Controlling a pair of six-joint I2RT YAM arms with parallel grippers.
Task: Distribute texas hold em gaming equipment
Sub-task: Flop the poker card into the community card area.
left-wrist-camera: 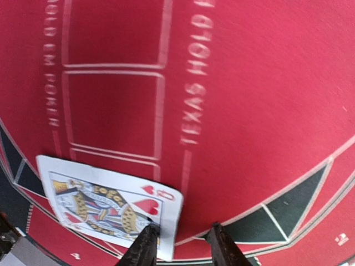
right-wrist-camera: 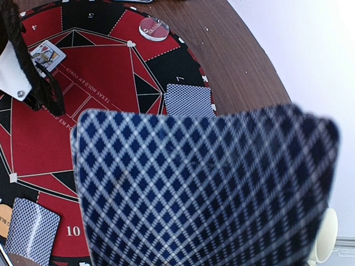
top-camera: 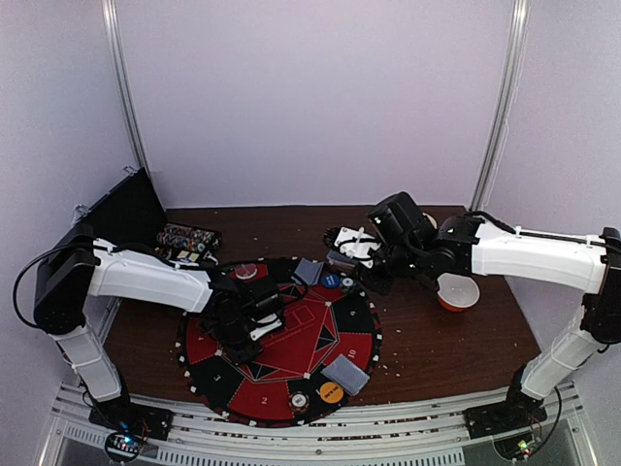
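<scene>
Over the round red-and-black felt poker mat (top-camera: 309,325) we see the left arm reaching in from the left, forearm low and wrist bent down, so that the left gripper (left-wrist-camera: 182,228) points at the mat's red middle. Its two black fingers (left-wrist-camera: 145,246) stand apart with bare felt between them and clamp nothing. One fingertip touches the near edge of a face-up queen of hearts card (left-wrist-camera: 108,202), which lies flat on the felt beside printed card outlines and the words TEXAS HOLD. From the right, the other arm stretches across the brown wooden table (top-camera: 437,340), past a white-and-orange bowl (top-camera: 458,291), bringing the right gripper (top-camera: 342,260) to the mat's far right rim. It is closed on a hold of blue diamond-backed cards (right-wrist-camera: 205,188), which fill the right wrist view with their backs to the camera. We make out at least two overlapping, and they hide the fingers. On the mat we also see a face-down card pile (top-camera: 309,271) at the far rim with a blue round chip (top-camera: 330,280) just beside it. A second face-down pile (top-camera: 344,374) lies at the near right rim, close to an orange round chip (top-camera: 331,392).
</scene>
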